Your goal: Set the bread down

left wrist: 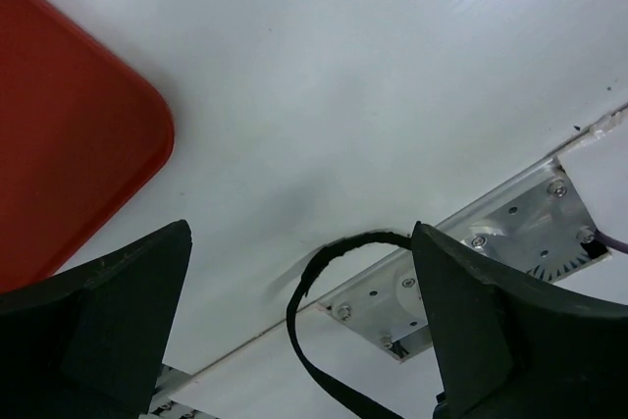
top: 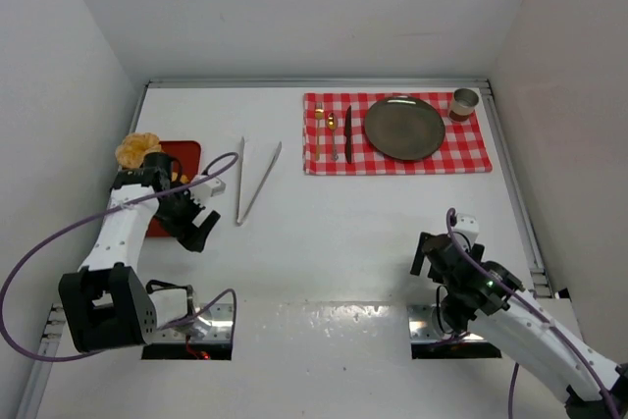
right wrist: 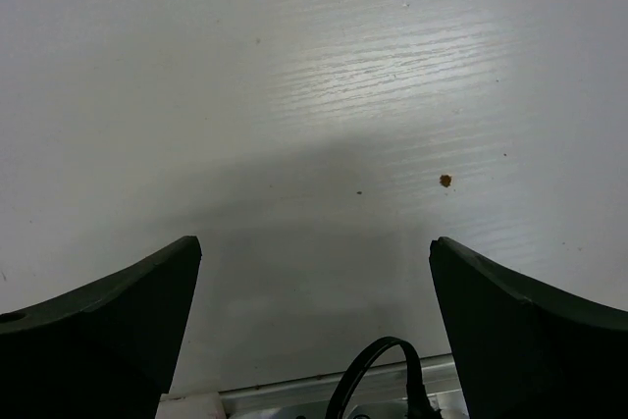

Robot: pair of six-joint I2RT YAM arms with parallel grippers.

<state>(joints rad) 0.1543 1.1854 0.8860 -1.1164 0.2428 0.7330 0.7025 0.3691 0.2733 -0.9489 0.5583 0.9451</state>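
The bread is a golden-brown lump at the far left corner of a red tray; I cannot tell its two pieces apart. My left gripper hangs over the white table just right of the tray's near end, well short of the bread. In the left wrist view it is open and empty, with the tray's rounded corner at the left. My right gripper is low over the bare table at the near right. In the right wrist view it is open and empty.
Metal tongs lie on the table right of the tray. At the back right a red checked placemat holds a dark plate, a knife, a fork and a cup. White walls close both sides.
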